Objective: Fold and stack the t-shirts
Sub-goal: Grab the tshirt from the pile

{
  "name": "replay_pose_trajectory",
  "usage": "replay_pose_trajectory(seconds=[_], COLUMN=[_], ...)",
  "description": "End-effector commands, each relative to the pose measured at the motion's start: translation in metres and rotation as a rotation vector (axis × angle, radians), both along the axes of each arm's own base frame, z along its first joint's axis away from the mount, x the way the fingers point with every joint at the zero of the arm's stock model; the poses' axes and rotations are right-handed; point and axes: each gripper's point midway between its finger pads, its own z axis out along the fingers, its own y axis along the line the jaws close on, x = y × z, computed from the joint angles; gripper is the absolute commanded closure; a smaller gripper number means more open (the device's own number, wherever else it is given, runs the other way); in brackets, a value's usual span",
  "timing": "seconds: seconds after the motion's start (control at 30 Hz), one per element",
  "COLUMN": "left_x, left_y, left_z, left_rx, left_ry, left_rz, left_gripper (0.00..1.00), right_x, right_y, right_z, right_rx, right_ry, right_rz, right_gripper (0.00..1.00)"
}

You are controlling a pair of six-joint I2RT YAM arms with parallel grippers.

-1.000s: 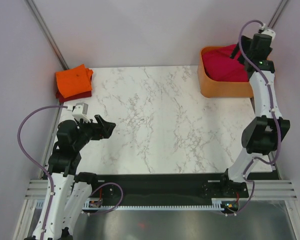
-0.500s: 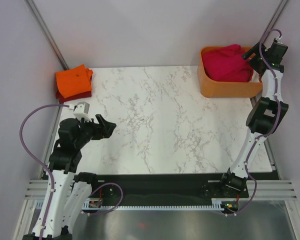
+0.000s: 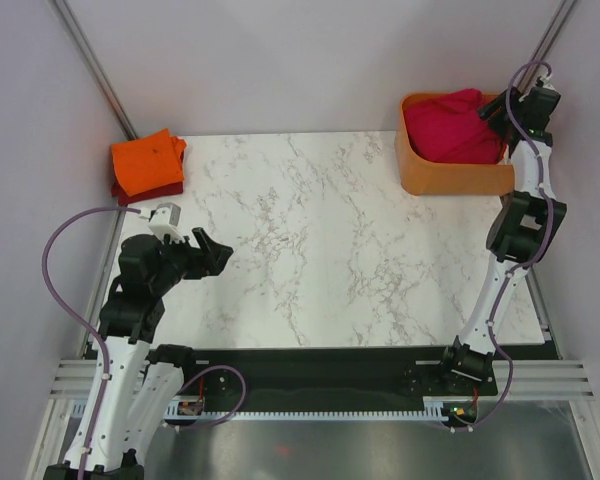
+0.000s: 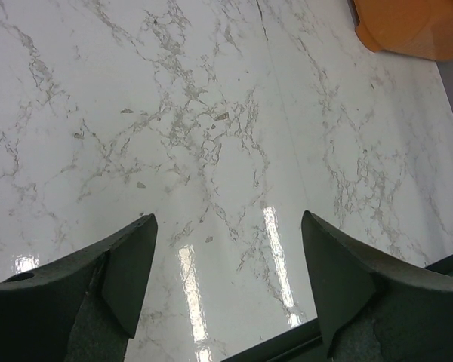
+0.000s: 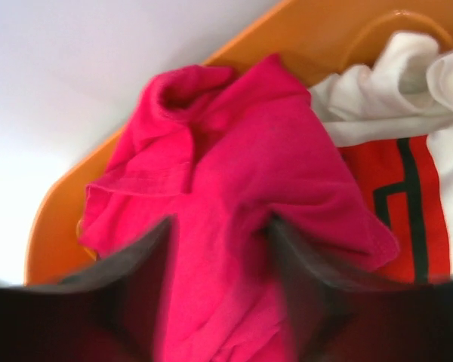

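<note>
A crumpled crimson-pink t-shirt (image 3: 448, 125) lies in the orange tub (image 3: 450, 178) at the back right. My right gripper (image 3: 500, 108) is at the tub's far right end, low over this shirt. In the right wrist view its blurred fingers (image 5: 132, 279) stand apart with a ridge of the pink shirt (image 5: 234, 188) between them. A white shirt (image 5: 396, 87) with a red print lies beside it. A folded orange t-shirt (image 3: 148, 160) rests on a dark red one (image 3: 138, 193) at the back left. My left gripper (image 3: 212, 255) is open and empty above the table (image 4: 211, 113).
The tub's orange rim (image 5: 302, 30) curves behind the pink shirt, close to the back wall. The tub's corner shows in the left wrist view (image 4: 408, 26). The white marble table (image 3: 320, 240) lies between the two arms. A black rail (image 3: 320, 365) runs along the near edge.
My right arm has swung to the tub's far right end and its gripper has come down onto the pink shirt. My left arm has hardly moved.
</note>
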Motion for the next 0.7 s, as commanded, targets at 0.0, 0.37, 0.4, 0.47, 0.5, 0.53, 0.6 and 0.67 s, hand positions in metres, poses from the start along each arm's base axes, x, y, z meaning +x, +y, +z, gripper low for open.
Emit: replay_pose_trajectory(seconds=[0.0, 0.37, 0.4, 0.47, 0.5, 0.53, 0.6, 0.67], left_x=[0.001, -0.001, -0.002, -0.003, -0.003, -0.003, -0.004, -0.005], left_y=[-0.003, -0.005, -0.005, -0.005, -0.006, -0.006, -0.007, -0.007], left_z=[0.009, 0.013, 0.012, 0.015, 0.015, 0.015, 0.017, 0.018], left_rx=[-0.014, -0.020, -0.021, -0.023, -0.024, -0.024, -0.025, -0.026], left_ry=[-0.019, -0.031, -0.031, -0.039, -0.042, -0.042, -0.048, -0.053], left_rz=[-0.012, -0.019, -0.022, -0.024, -0.027, -0.029, -0.034, -0.032], left_gripper=[0.16, 0.16, 0.16, 0.16, 0.16, 0.16, 0.16, 0.16], right_x=[0.005, -0.047, -0.055, -0.082, -0.091, -0.101, -0.128, -0.149], right_y=[0.001, -0.009, -0.004, 0.007, 0.012, 0.016, 0.026, 0.029], right_z=[-0.009, 0.083, 0.097, 0.140, 0.152, 0.158, 0.171, 0.162], right_rx=[-0.070, -0.174, -0.171, -0.166, -0.157, -0.151, -0.145, -0.142], right_ry=[0.036, -0.039, -0.058, -0.117, -0.135, -0.132, -0.107, -0.051], right_rz=[-0.029, -0.154, -0.151, -0.153, -0.153, -0.149, -0.146, -0.164], right_gripper=[0.48, 1.00, 1.00, 1.00, 1.00, 1.00, 1.00, 0.99])
